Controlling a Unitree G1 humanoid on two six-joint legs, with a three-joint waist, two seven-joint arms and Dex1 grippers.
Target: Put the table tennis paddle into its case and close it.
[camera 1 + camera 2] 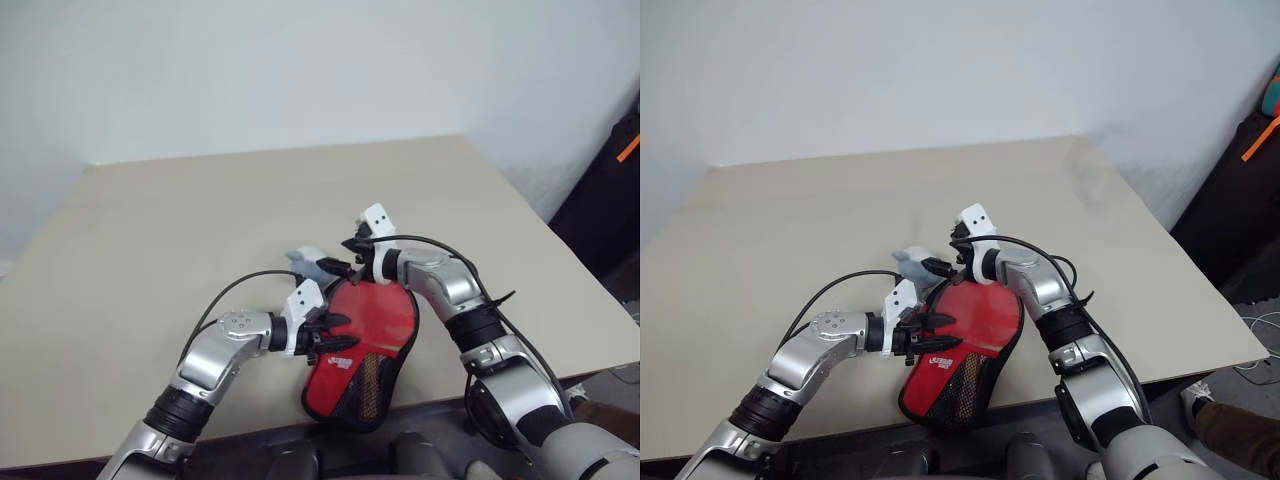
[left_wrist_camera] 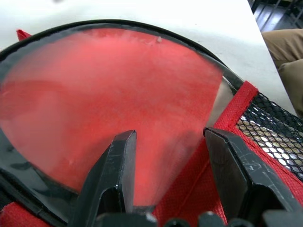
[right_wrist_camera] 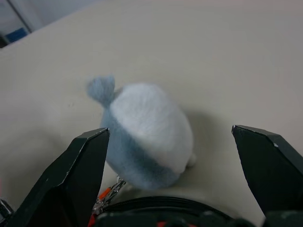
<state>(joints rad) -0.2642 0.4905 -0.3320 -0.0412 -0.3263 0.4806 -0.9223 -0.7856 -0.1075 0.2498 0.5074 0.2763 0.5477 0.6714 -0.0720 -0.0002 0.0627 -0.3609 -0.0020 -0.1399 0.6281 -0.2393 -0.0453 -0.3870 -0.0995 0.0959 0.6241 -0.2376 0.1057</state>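
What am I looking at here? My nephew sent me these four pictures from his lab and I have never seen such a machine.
It is a humanoid robot with two silver arms, each ending in a gripper with two black fingers. The two wide pictures come from cameras in its head, looking down over a beige table. The two close pictures come from cameras on its wrists.

On the table lies a soft red paddle-shaped case with black edging and a mesh pocket. Inside it shows the round red rubber face of a table tennis paddle. The left gripper has its fingers over the case's red front. A fluffy grey-white ball lies beside the case, joined to it by a small chain. The right gripper hangs wide open just in front of that ball.
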